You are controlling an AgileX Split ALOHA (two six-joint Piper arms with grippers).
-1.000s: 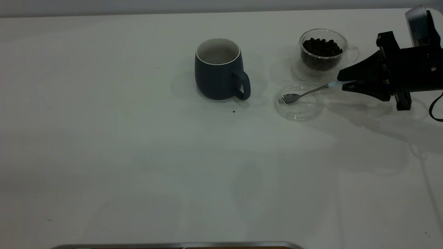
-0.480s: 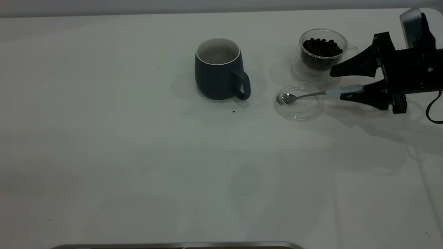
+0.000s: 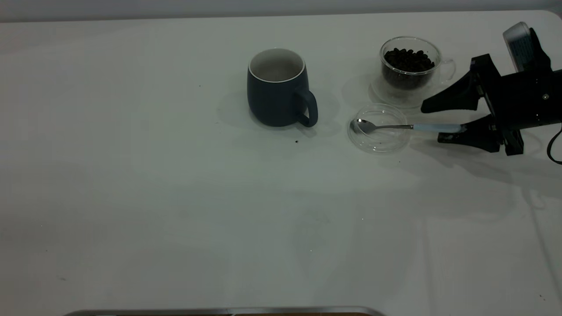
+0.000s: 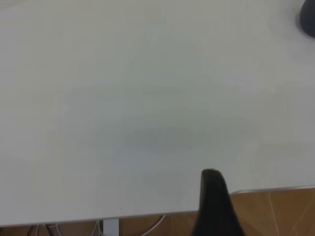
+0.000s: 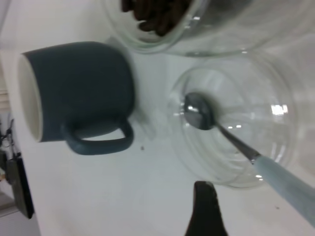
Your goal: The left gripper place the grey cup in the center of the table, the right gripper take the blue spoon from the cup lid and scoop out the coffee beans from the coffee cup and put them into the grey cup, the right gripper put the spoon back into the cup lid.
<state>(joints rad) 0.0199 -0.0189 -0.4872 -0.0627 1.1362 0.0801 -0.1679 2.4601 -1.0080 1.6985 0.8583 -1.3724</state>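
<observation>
The grey cup (image 3: 276, 98) (image 5: 78, 88) stands upright mid-table, handle toward the near right. The blue spoon (image 3: 386, 127) (image 5: 199, 112) rests with its bowl in the clear cup lid (image 3: 380, 142) (image 5: 256, 93), its pale handle sticking out over the rim toward the right. My right gripper (image 3: 432, 123) is open around the handle's end, one finger on each side. The coffee cup (image 3: 410, 77) behind the lid holds coffee beans (image 3: 408, 59) (image 5: 152, 14). One dark finger (image 4: 212, 201) of my left gripper shows over the table's edge, away from the objects.
A small dark crumb (image 3: 297, 141) lies on the white table (image 3: 175, 197) just in front of the grey cup. A metal-edged strip (image 3: 219, 310) runs along the table's near side. Wooden floor (image 4: 275, 211) shows beyond the table edge in the left wrist view.
My right gripper went from shut on the spoon's handle to open. The handle swung toward the near side and lies level, and the gripper shifted slightly nearer.
</observation>
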